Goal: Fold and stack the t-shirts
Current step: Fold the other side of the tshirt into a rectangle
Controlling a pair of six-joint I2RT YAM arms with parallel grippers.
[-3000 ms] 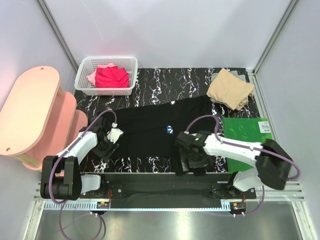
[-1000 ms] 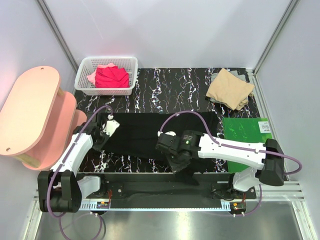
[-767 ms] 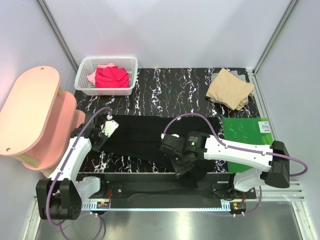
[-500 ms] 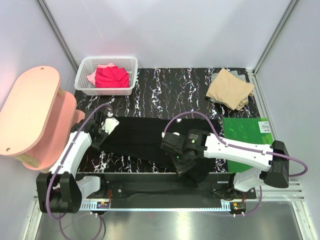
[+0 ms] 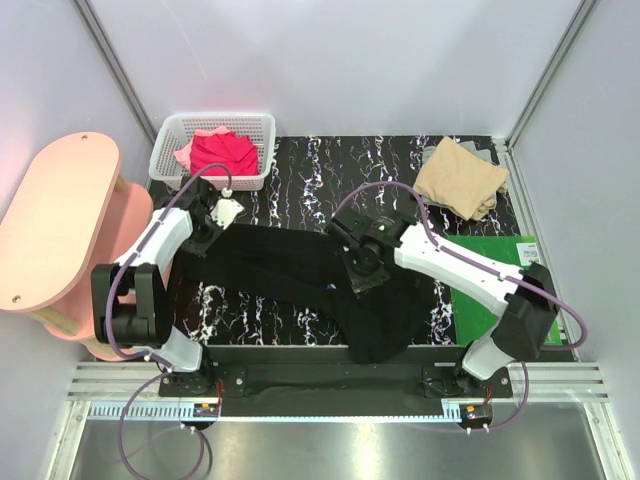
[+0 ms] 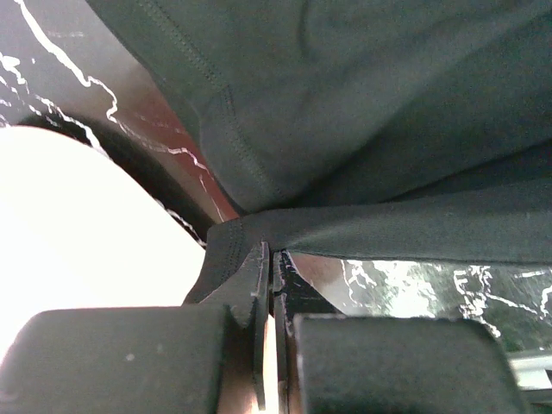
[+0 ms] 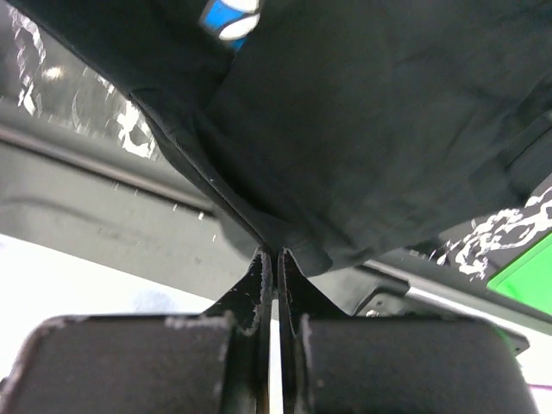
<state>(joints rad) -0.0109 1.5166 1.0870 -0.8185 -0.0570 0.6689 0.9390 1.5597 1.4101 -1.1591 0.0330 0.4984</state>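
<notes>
A large black t-shirt (image 5: 290,265) is lifted off the marbled table, stretched between both grippers. My left gripper (image 5: 207,235) is shut on its left edge (image 6: 259,226). My right gripper (image 5: 362,272) is shut on a fold of it (image 7: 285,233), and the rest of the cloth hangs down toward the table's front edge (image 5: 380,325). A blue-and-white print (image 7: 231,15) shows at the top of the right wrist view. A folded tan t-shirt (image 5: 461,178) lies at the back right. Red and pink t-shirts (image 5: 220,153) sit crumpled in the basket.
A white mesh basket (image 5: 166,165) stands at the back left. A green board (image 5: 490,260) lies at the right, partly under my right arm. A pink stool (image 5: 55,225) stands off the table's left side. A metal rail (image 5: 300,375) runs along the front.
Both grippers have risen and moved toward the back with the black t-shirt, the left one toward the basket. The shirt has lifted off the table and now hangs down from the right gripper.
</notes>
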